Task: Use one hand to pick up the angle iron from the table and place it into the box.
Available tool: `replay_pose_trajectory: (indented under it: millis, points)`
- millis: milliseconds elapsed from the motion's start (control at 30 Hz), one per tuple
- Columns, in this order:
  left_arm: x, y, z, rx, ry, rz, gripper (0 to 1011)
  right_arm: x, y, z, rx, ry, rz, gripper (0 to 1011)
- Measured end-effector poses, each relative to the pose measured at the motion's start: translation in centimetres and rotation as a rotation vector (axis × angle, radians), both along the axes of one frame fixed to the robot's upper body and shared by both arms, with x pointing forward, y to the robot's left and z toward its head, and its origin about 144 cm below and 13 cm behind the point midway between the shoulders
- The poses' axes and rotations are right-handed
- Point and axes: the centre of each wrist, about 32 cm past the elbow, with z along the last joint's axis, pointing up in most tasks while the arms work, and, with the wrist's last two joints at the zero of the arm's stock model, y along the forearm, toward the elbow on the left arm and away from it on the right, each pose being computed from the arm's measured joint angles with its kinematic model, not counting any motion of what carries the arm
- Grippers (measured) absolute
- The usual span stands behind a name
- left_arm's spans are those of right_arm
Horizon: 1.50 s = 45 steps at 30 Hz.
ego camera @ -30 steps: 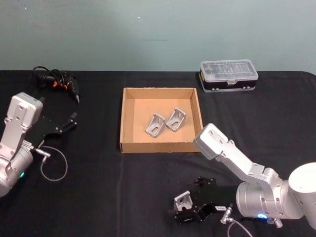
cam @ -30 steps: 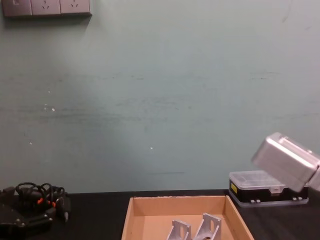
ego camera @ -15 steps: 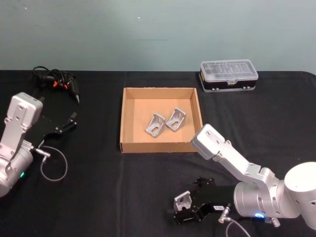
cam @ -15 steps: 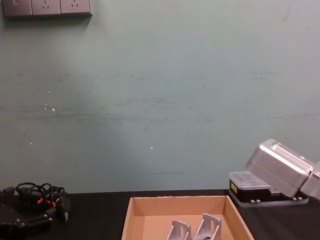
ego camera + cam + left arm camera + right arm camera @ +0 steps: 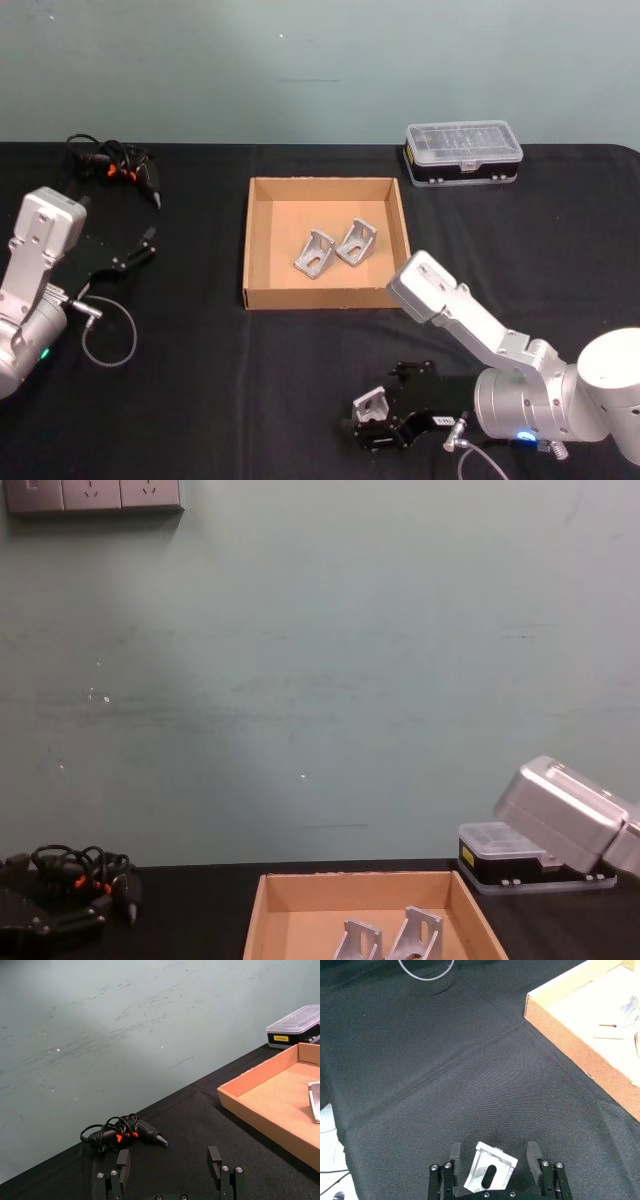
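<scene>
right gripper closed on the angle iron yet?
No. In the right wrist view the right gripper brackets the angle iron on the table, with gaps at both fingers.

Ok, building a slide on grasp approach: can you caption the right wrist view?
Right tool, open, straddles an angle iron on the black table, the box beyond.

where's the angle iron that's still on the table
In the head view the angle iron lies on the table at the near right, in front of the box, between the open fingers of the right gripper.
</scene>
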Motion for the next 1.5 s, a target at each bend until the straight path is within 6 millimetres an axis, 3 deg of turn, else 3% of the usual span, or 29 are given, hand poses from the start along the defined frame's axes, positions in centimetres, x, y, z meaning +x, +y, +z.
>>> replay_pose_trajectory:
  millis: [433, 1100, 1500]
  points:
    - [0.0, 0.0, 0.0, 0.0, 0.0, 0.0, 1011, 0.0, 0.0, 0.0, 0.001, -0.001, 0.001, 476]
    - [0.0, 0.0, 0.0, 0.0, 0.0, 0.0, 1011, -0.1, -0.1, 0.0, 0.005, -0.001, 0.001, 466]
    - [0.0, 0.0, 0.0, 0.0, 0.0, 0.0, 1011, -0.3, -0.3, 1.8, 0.057, -0.056, -0.018, 466]
